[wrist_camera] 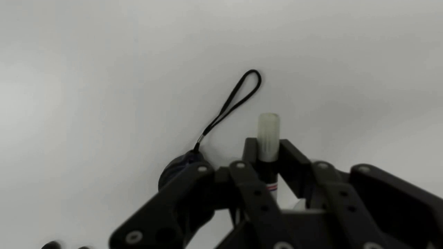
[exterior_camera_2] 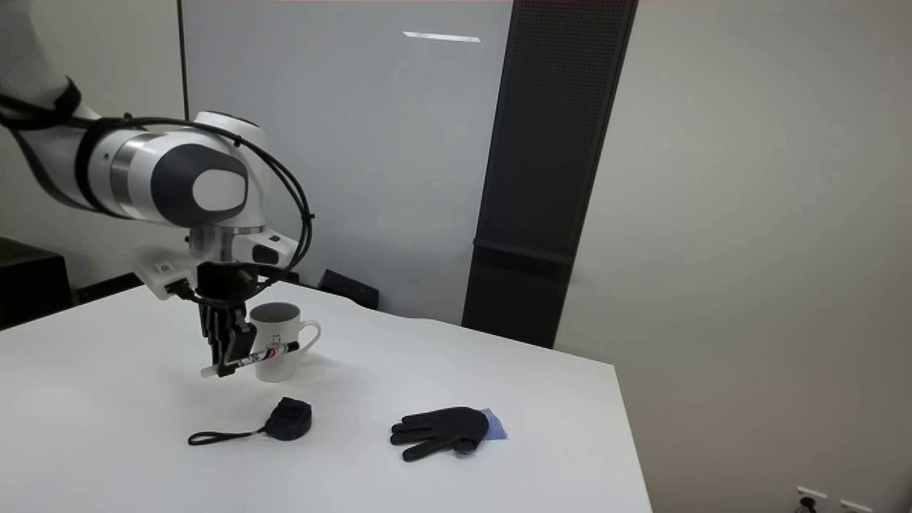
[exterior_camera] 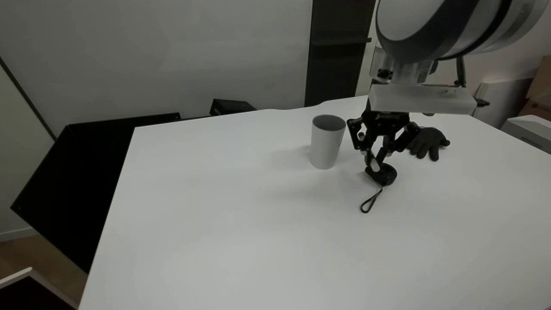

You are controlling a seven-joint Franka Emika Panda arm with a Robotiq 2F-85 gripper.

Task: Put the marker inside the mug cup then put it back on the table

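My gripper (exterior_camera_2: 226,365) is shut on the marker (exterior_camera_2: 262,355), close to its pale end. The marker lies nearly level in the jaws, its black end a little higher, in the air above the white table (exterior_camera: 215,206). In the wrist view the marker's pale end (wrist_camera: 268,136) sticks out between the fingertips (wrist_camera: 268,152). The light-grey mug cup (exterior_camera: 325,146) stands upright on the table beside the gripper (exterior_camera: 374,158). A handle shows on the mug (exterior_camera_2: 285,329) in an exterior view, where the marker's black end passes in front of it. The marker is outside the mug.
A black oval object with a cord loop (exterior_camera: 386,174) lies on the table near the gripper; it also shows in the wrist view (wrist_camera: 180,169). A black glove (exterior_camera_2: 442,427) lies on the table with a blue piece (exterior_camera_2: 494,425) at its cuff. Black furniture (exterior_camera: 86,172) stands beyond the table edge.
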